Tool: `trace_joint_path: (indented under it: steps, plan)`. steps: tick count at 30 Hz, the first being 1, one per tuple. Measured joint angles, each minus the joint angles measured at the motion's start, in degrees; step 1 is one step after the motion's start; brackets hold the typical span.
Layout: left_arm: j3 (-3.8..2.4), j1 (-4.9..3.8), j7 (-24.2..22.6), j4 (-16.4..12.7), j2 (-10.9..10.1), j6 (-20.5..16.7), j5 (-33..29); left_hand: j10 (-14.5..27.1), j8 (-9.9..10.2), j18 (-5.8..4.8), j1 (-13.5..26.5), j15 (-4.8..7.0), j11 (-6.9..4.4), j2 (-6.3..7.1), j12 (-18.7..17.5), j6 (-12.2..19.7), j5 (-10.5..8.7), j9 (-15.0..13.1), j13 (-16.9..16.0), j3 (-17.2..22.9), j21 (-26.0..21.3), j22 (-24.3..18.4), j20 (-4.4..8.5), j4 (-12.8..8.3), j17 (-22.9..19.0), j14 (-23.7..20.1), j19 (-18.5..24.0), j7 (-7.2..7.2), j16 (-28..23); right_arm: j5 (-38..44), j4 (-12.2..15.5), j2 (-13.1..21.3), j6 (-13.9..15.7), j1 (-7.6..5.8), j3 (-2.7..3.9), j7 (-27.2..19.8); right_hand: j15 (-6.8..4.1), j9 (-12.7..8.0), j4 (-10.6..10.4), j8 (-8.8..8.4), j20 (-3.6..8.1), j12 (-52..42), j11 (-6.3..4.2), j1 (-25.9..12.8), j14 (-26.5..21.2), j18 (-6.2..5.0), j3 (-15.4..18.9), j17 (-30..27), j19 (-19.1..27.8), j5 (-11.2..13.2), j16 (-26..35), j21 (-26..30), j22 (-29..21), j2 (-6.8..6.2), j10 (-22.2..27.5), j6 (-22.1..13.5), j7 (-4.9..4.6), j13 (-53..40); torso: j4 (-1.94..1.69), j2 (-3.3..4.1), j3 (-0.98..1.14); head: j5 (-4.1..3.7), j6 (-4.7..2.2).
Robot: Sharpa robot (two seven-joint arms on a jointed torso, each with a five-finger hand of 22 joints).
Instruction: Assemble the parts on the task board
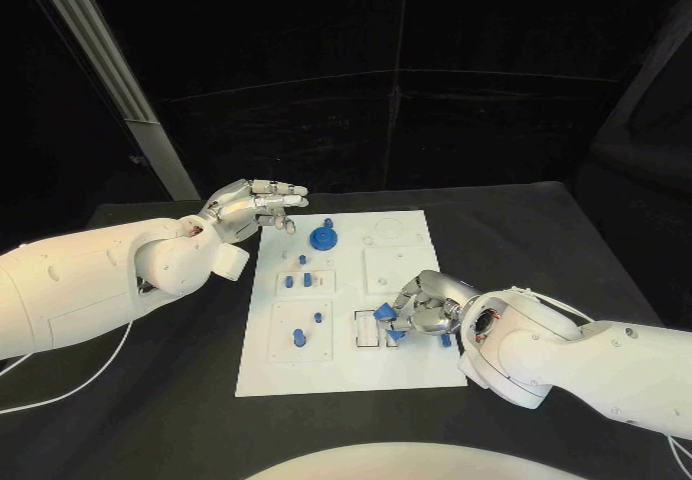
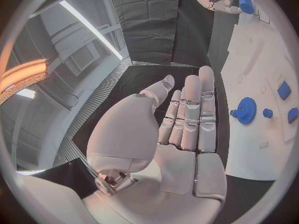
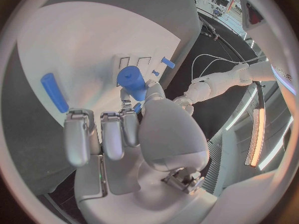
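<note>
Right hand (image 1: 420, 309) pinches a blue part (image 3: 132, 82) over the slots near the task board's (image 1: 404, 370) near edge. Left hand (image 1: 254, 209) hovers at the board's far-left corner, fingers extended, holding nothing. A blue gear (image 1: 327, 238) sits nearby. Recommended: align the part square over its slot on the worktop-mounted board, then press straight down. No legible writing found.

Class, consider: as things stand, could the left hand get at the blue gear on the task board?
Probably yes: the left hand is empty, fingers apart, beside the blue gear on the task board, with nothing between them.
</note>
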State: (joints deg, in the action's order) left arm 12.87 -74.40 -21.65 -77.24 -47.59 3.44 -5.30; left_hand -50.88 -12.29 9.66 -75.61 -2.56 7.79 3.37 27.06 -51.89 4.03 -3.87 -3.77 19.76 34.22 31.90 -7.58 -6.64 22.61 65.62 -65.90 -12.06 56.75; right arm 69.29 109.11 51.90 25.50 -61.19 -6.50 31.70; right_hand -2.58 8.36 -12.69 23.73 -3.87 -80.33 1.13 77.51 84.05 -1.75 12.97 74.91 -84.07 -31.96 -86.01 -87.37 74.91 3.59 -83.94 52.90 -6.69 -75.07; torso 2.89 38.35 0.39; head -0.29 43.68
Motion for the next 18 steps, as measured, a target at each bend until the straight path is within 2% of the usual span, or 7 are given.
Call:
trace_joint_path:
  steps: [3,6,10,18]
  plan:
    - [0.00,0.00,0.03,-0.08,0.00,0.00,0.00,0.00,0.00,0.00,0.00,0.00,0.00,0.00,0.00,0.00,0.00,0.00,0.00,0.00,0.00,0.00,0.00,0.00,0.00,0.00,0.00,0.00,0.00,-0.82,-0.47,-0.89,-0.04,0.00,0.00,0.05,0.00,0.06,-0.90,0.00,0.00,0.00,-0.01,-1.02,0.00,0.00,0.60,0.00,0.00,1.00,-0.24,-0.22,0.00,0.12,-0.01,0.61,0.01,0.06,-0.03,0.03,0.00,0.03,0.04]
    - [0.00,-0.01,0.05,-0.13,0.00,0.01,0.01,0.00,0.00,0.00,0.00,0.00,0.00,0.00,0.00,0.00,0.00,0.00,0.00,0.00,0.00,0.00,0.00,0.00,0.00,0.00,0.00,0.00,0.00,-1.36,-0.95,-1.80,-0.16,0.00,0.00,0.28,-0.13,0.35,-1.49,0.00,0.13,0.01,-0.13,-1.93,-0.12,0.00,0.91,0.00,0.13,2.86,-0.24,-0.22,0.00,-0.01,-0.12,1.65,0.66,0.19,-0.03,0.03,-0.02,0.07,0.13]
    - [0.00,-0.01,0.06,-0.26,0.01,0.01,0.01,0.00,0.00,0.00,0.00,0.00,0.00,0.00,0.00,0.00,0.00,0.00,0.00,0.00,0.00,0.01,0.01,0.00,0.01,0.00,0.01,0.00,0.00,-1.63,-1.74,-2.73,-0.55,0.00,0.01,0.83,-0.42,0.81,-2.20,0.72,0.42,0.01,-0.57,-2.68,0.00,0.00,1.15,0.00,0.01,3.67,-0.23,-0.22,0.00,0.11,0.08,2.38,0.51,0.19,-0.03,0.03,-0.03,0.17,0.18]
    - [0.00,-0.02,0.08,-0.44,0.01,0.01,0.01,0.00,0.00,0.00,0.00,0.00,0.00,0.00,0.00,0.00,0.00,0.00,0.00,0.00,0.00,0.01,0.01,0.00,0.01,0.00,0.01,0.00,0.00,-1.23,-3.08,-4.23,-1.70,0.00,0.03,2.23,-0.83,1.70,-2.84,1.39,0.81,0.01,-1.13,-3.50,0.00,0.00,1.46,-0.01,0.01,5.09,-0.22,-0.22,0.00,0.12,-0.07,3.22,0.82,0.11,-0.03,-0.01,-0.02,0.45,0.21]
